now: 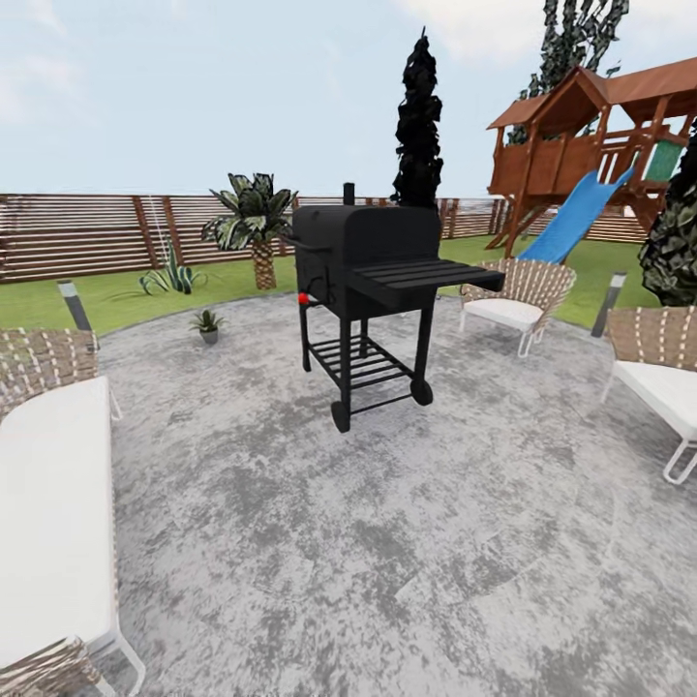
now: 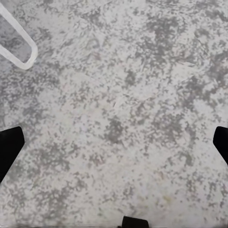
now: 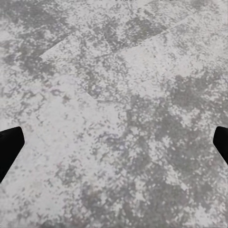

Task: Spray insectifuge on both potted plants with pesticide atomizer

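Nearest: white-cushioned wicker lounger (image 1: 53,513) at the left edge of the head view, on the grey mottled patio (image 1: 387,542).
Left pincer (image 2: 114,145): dark fingertips (image 2: 9,149) at the two side edges of the left wrist view, spread wide, nothing between them, mottled paving below; a white tube-frame loop (image 2: 21,40) sits in one corner.
Right pincer (image 3: 114,145): dark fingertips (image 3: 9,147) at both side edges of the right wrist view, spread wide, holding nothing, paving below.
Centre: black barbecue grill (image 1: 373,290) on wheels, side shelf out toward the right, standing on the patio.
Potted plant (image 1: 207,324): small green rosette in a small grey pot, on the patio's far-left edge, left of the grill, well apart from it.
Lawn: spiky green plant (image 1: 172,279) and short palm (image 1: 254,227) behind the potted plant, before the brown slatted fence (image 1: 97,232).
Right side: wicker chair (image 1: 518,295) beyond the grill, another wicker seat (image 1: 658,373) at the right edge; garden lights (image 1: 608,302) at the patio rim.
Background: tall dark cypress (image 1: 418,126), wooden playhouse (image 1: 590,136) with blue slide (image 1: 576,221).
Garden: lawn rings the patio.
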You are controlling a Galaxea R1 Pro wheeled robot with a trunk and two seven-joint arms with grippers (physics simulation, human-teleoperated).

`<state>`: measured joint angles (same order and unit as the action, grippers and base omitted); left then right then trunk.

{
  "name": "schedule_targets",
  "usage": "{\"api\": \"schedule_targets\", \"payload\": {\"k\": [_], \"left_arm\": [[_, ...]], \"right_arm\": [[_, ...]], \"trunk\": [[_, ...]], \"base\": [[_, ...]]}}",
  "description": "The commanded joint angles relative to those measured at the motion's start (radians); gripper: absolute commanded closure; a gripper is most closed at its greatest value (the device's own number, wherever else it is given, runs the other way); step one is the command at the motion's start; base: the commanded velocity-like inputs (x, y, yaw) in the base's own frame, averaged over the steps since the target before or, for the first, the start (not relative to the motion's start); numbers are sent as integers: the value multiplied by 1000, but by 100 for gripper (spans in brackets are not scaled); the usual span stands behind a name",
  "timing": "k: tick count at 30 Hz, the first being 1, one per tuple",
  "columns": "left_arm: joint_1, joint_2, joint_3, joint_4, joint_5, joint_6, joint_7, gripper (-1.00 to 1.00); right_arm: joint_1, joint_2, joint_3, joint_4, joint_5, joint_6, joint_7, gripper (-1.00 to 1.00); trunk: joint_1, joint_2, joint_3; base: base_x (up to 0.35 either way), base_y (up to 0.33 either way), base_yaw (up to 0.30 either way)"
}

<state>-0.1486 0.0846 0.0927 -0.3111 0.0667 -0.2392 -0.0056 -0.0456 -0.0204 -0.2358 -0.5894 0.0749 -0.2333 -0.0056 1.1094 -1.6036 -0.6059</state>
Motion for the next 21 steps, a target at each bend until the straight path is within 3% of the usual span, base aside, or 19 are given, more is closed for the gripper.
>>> {"api": "schedule_targets", "payload": {"k": [1, 21], "left_arm": [[-1, 0, -1, 1, 7, -3, -1, -100], [-1, 0, -1, 2, 7, -3, -1, -100]], "right_arm": [[0, 0, -3, 0, 8, -3, -1, -100], [0, 3, -2, -4, 8, -3, -1, -100]], "trunk": [[0, 0, -2], [0, 0, -10]], "base": [[0, 0, 268], [0, 0, 277]]}}
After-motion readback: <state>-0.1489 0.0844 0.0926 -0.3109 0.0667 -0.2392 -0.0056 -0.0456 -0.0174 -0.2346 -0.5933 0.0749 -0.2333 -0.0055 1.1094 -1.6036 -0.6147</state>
